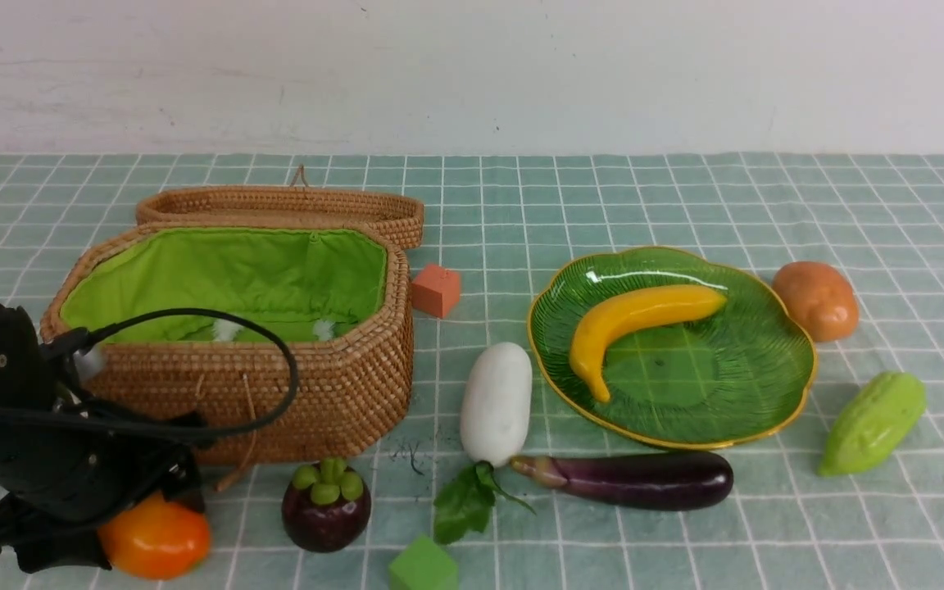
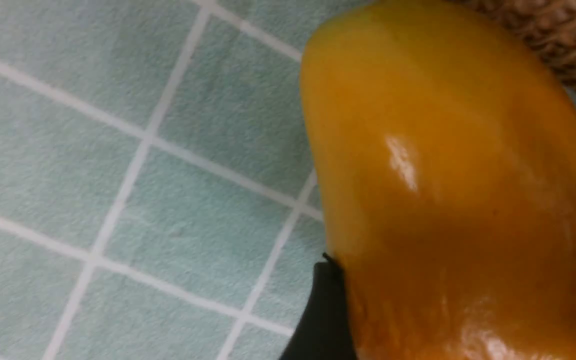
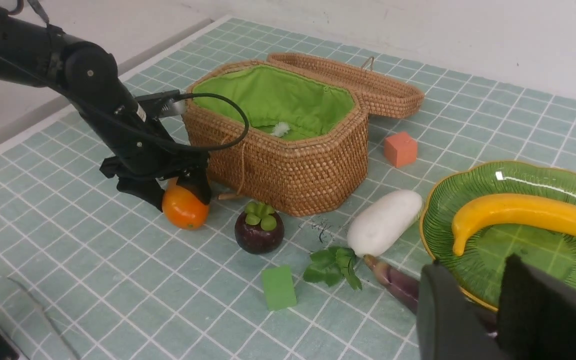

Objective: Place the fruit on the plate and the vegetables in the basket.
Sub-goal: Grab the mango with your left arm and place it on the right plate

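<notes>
Tiled worktop [image 1: 587, 549]; wicker basket [image 1: 341, 401] toward its left edge; left end effector [image 1: 151, 534] just before the basket, fingers spread astride the mango [image 1: 162, 545], whether pinching I cannot tell; right end effector [image 3: 473, 265] parted, well apart from the mango.

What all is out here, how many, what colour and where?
basket: 1, brown, green-lined, left, lid behind
white tufts: 2, inside it
plate: 1, green, right
banana: 1, yellow, on plate
potato, gourd: brown, green, right of plate
eggplant, radish, mangosteen: purple, white, purple, middle
cubes: 2, orange, green, middle
wall: white, back
table: green, gridded
left gripper: black, open around orange mango
right gripper: dark, open
</notes>
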Robot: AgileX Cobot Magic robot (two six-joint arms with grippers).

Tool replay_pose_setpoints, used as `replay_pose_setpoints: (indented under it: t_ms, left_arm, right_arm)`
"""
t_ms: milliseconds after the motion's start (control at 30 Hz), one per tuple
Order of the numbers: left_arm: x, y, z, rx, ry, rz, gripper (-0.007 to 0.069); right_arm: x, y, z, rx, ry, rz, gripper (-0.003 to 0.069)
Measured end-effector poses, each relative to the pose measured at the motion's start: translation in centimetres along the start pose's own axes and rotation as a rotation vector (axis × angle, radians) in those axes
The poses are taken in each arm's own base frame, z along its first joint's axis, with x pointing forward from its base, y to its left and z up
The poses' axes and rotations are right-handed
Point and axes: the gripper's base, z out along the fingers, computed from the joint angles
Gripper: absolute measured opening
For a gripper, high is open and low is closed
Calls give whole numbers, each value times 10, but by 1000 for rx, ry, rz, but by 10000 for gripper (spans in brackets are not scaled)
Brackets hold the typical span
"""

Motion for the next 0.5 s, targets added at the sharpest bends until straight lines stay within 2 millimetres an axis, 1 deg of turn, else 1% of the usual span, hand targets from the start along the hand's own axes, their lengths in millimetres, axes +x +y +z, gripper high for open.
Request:
replay_pose_setpoints:
  t_ms: [100,233,367,433,467,500]
  left_arm:
    - [1,3,-2,-27,12,2,592]
    - [5,7,-11,-60,26,22,591]
    - [7,10,-27,-58,-4,49,591]
    - [10,13,-38,-72,-10,100,591]
    - [10,13,-38,-72,-10,100,591]
    - [13,16,-46,-85,1,189,591]
  right_arm:
    - [0,0,0,-1,0,1,181]
    - [0,0,0,-1,1,-13,181]
    - [0,0,0,0,1,-22,181]
    - [0,0,0,0,1,-22,181]
    - [0,0,0,0,1,-22,181]
    - [0,0,0,0,1,-22,181]
